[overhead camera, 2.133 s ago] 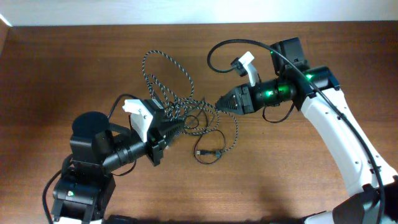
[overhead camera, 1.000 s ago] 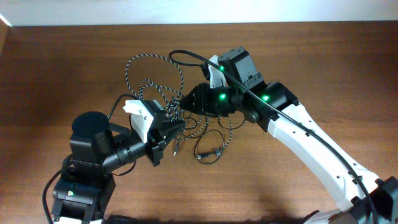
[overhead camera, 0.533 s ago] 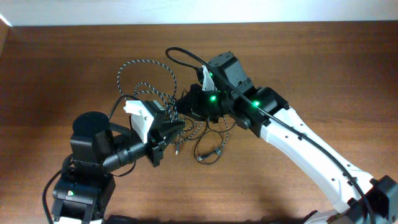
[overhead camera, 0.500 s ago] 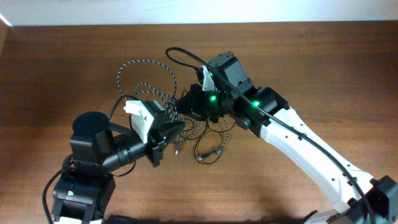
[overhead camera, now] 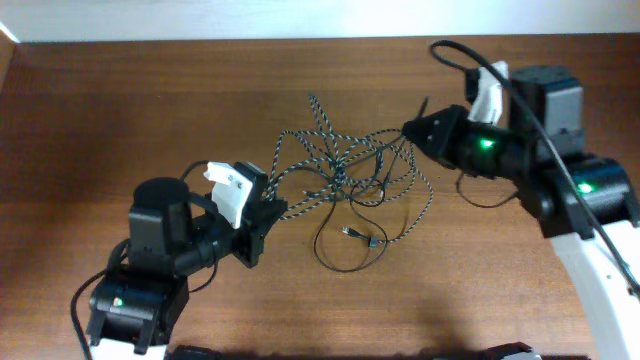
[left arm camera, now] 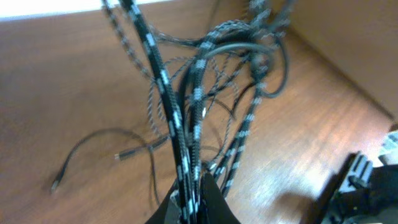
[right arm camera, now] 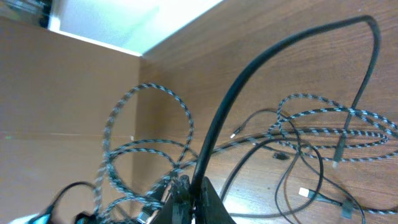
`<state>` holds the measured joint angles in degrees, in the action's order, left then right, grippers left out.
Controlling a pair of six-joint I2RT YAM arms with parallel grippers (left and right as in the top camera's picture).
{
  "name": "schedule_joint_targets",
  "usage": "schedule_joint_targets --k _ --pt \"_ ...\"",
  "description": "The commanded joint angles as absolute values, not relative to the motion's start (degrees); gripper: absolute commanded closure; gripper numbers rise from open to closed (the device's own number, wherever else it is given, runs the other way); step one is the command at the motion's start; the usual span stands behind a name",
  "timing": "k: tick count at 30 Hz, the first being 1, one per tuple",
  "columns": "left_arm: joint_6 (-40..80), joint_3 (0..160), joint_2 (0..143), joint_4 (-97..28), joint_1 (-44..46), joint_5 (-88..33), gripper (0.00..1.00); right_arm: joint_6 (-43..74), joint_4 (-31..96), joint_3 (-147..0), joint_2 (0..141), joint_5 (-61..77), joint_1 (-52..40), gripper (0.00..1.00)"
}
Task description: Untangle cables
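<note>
The cables lie tangled mid-table, strung between both grippers. The speckled braided cable (overhead camera: 345, 150) fans out in several loops (right arm camera: 152, 87). The plain black cable (overhead camera: 330, 262) makes a slack loop on the wood nearer the front, the speckled cable's small plug (overhead camera: 352, 233) inside it. My left gripper (overhead camera: 278, 208) is shut on a bundle of speckled strands (left arm camera: 163, 93), which run up from its jaws (left arm camera: 194, 186). My right gripper (overhead camera: 408, 128) is shut on a black cord (right arm camera: 230, 106) that rises between its fingers (right arm camera: 191, 185). Speckled strands bunch at the left gripper.
The wooden table (overhead camera: 120, 110) ends at a pale wall strip at the back. The right arm's thick black lead (overhead camera: 455, 52) arches over its wrist. The left arm's base (overhead camera: 130, 300) fills the front left corner. A light plug (right arm camera: 305, 193) lies on the wood.
My right gripper has swung from beside the left gripper to the back right, drawing the tangle out into long stretched loops. The left gripper has shifted slightly, still holding the speckled strands.
</note>
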<state>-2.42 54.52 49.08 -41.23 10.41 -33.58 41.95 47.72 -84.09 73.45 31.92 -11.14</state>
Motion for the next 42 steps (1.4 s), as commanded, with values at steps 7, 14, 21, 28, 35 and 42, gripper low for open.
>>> schedule_joint_targets --k 7,14,21,28,35,42 --pt "22.65 54.43 65.95 -48.34 9.69 0.82 1.00 39.22 46.06 -84.42 63.20 34.30 19.55 0.96" --pt "27.53 54.43 66.41 -48.29 9.72 1.41 1.00 40.88 45.91 -84.42 60.90 44.64 26.63 0.82" --pt "8.25 54.43 51.59 -31.27 9.76 -28.29 1.00 35.83 51.51 -84.42 62.74 44.40 14.50 0.68" --pt "18.46 54.43 36.64 -30.24 9.61 -28.05 1.00 12.10 64.38 -84.42 69.63 44.40 -3.31 0.68" --pt "18.41 54.43 36.67 -30.85 9.61 -32.38 1.00 6.11 61.39 -84.42 79.92 44.60 -17.82 0.68" --pt "18.41 54.43 36.67 -32.36 9.61 -32.16 1.00 -18.24 56.51 -84.42 82.87 63.37 -26.04 0.54"
